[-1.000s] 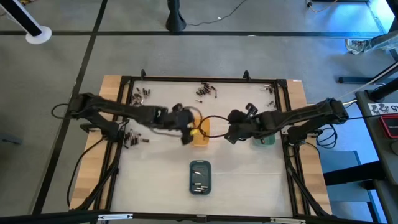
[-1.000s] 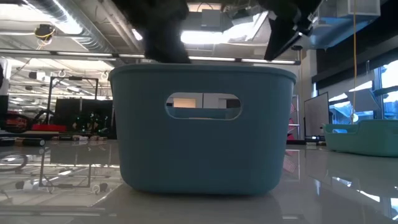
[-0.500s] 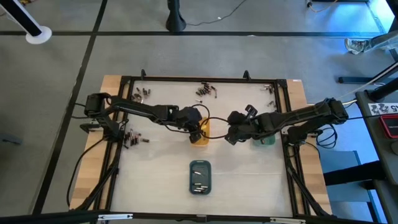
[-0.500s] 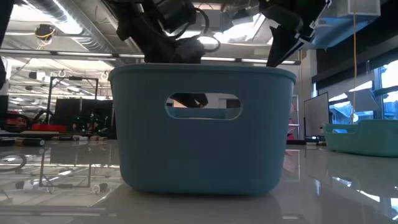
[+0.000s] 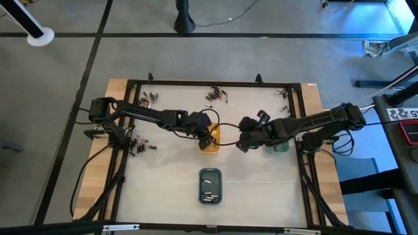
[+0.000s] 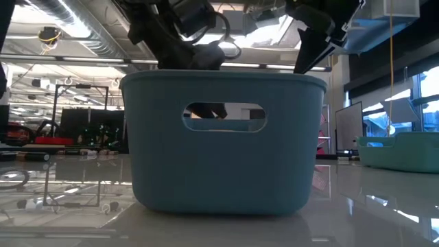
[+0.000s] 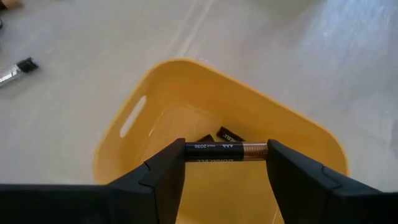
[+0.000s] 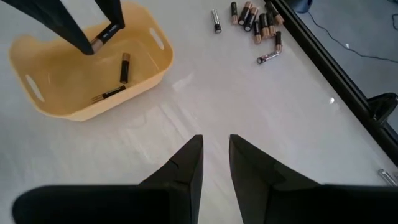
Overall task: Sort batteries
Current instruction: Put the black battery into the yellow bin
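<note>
1. Left hand (image 7: 226, 163): two dark, matte, wedge-shaped fingers clamped end to end on one AAA battery (image 7: 225, 148), a slim black cylinder with a copper-coloured band, held level over the orange tray (image 7: 155, 106). In the high view this hand (image 5: 205, 137) sits at frame centre.
2. Orange tray: smooth yellow-orange plastic, oblong, rounded corners, a slot handle in each short wall. Loose cells (image 8: 124, 67) lie flat on its floor; the interior is otherwise open beneath the held cell.
3. Right hand (image 8: 215, 163): dark tapered fingers standing slightly apart with a narrow gap, gripping nothing, hovering over bare glossy white table (image 8: 249, 106) just right of the orange tray. High view: (image 5: 243, 141), right of centre.
4. Slate-blue tray (image 5: 209, 185): lower centre of the high view, several silvery cells inside; well apart from both hands.
5. Green tray (image 5: 278, 147): right of centre, partly under the right arm.
6. Unsorted batteries: clusters at upper centre (image 5: 216, 95), upper left (image 5: 149, 99) and left edge (image 5: 139, 145), near the black frame rails; also a heap (image 8: 258, 23) beside the rail.
</note>
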Robot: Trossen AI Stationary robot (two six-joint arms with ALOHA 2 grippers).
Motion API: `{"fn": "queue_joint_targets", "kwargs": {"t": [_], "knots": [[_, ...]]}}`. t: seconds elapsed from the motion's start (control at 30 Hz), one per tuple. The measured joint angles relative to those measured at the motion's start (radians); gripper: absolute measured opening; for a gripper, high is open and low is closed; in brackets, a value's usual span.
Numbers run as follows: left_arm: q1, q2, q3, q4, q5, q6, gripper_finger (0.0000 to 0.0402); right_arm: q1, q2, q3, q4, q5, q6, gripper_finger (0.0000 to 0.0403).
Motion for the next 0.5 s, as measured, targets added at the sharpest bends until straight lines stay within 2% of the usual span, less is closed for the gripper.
{"fn": "queue_joint_targets", "kwargs": {"t": [0.33, 0.5], "knots": [[0.030, 0.000, 0.000, -0.015, 0.000, -0.040, 0.0287, 0.000, 0.000, 0.000, 0.023, -0.017, 0.000, 0.0080], [0.026, -0.019, 0.001, -0.054, 0.009, 0.003, 0.0299, 0.000, 0.000, 0.000, 0.022, -0.017, 0.000, 0.0080]]}}
